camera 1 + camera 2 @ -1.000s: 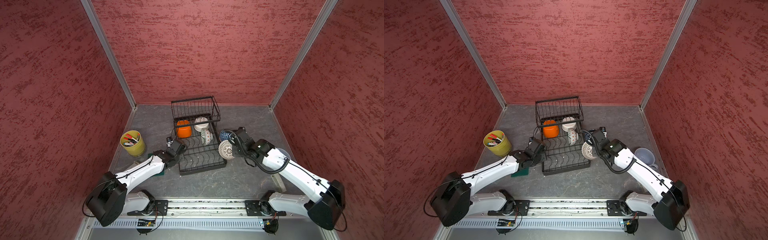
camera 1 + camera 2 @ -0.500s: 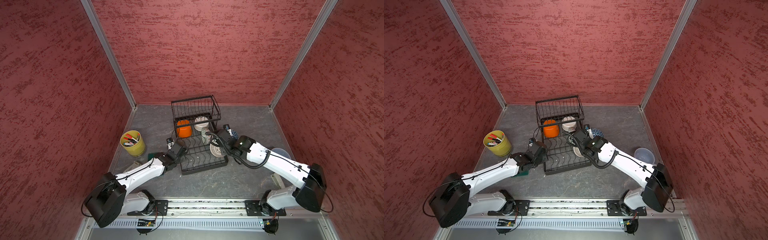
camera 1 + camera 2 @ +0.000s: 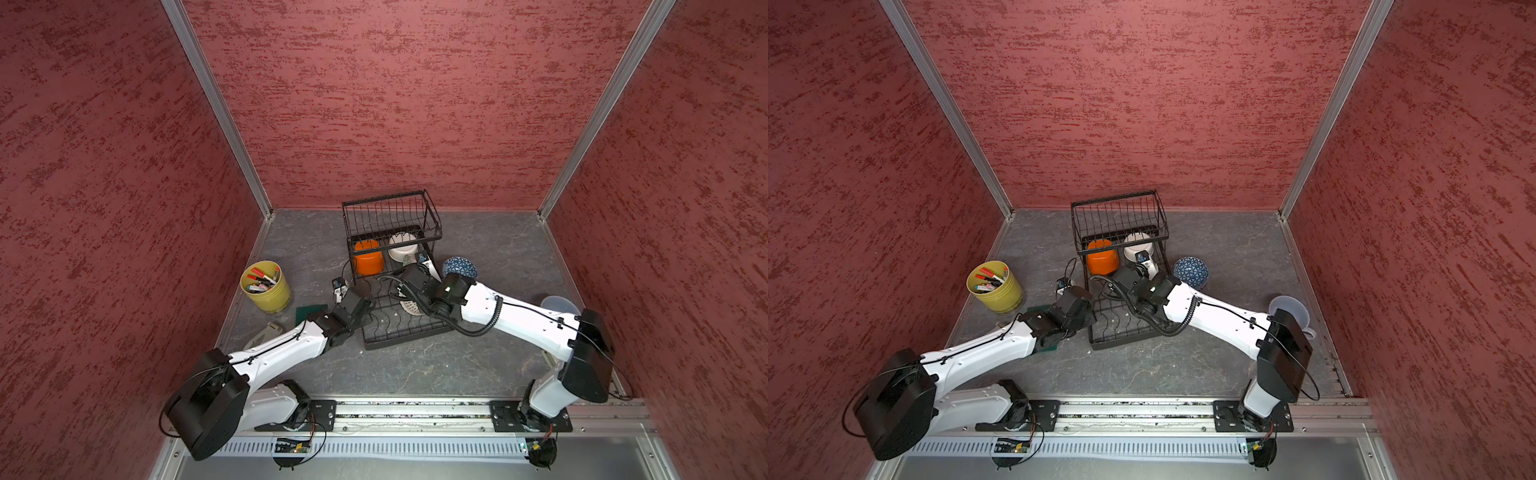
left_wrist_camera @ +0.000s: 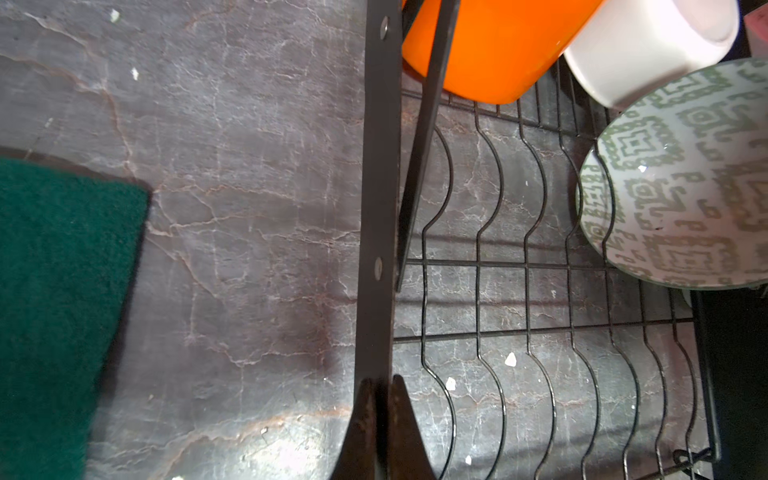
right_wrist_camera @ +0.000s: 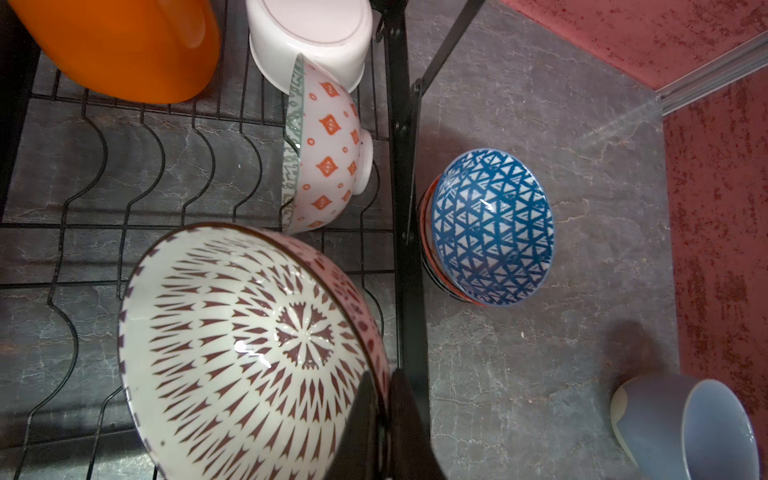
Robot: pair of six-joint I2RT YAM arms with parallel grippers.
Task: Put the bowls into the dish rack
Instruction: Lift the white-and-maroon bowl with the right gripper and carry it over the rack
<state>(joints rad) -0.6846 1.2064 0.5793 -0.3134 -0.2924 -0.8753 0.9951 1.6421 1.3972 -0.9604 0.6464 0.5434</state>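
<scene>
**Me:** In the last second my right arm has swung in from beside the dish rack (image 4: 376,187). The dart-patterned bowl (image 5: 249,345), which was out over the table (image 3: 415,374), now hangs tilted above the lower tray. My left arm has barely shifted.

**Spotter:** What is each claw doing?

**Me:** The right gripper (image 5: 380,382) pinches that bowl's rim, one finger inside and one outside. The left gripper (image 4: 377,384) is pressed together on the rack's flat side rail, I reckon to steady the frame.

**Spotter:** What's already loaded?

**Me:** The orange bowl (image 3: 368,262) and the white bowl (image 3: 402,249) sit under the raised basket. The orange-diamond bowl (image 5: 328,158) stands on edge and seems to lean on the white one. The blue bowl (image 5: 494,228) waits on top of a stack on the table, just beside the rack's outer rail.

**Spotter:** How do you seat this one well?

**Me:** I'd bring it nearer upright and lower its edge into a free curved slot on my side of the orange-diamond bowl, leaving a gap so they don't knock. I'd leave the left clamp on the rail until it's seated, since a nudge could slide the rack. I'd spread the right fingers only once the wires carry the weight. A rim pinch on glazed ceramic may slip if I twist quickly.
</scene>
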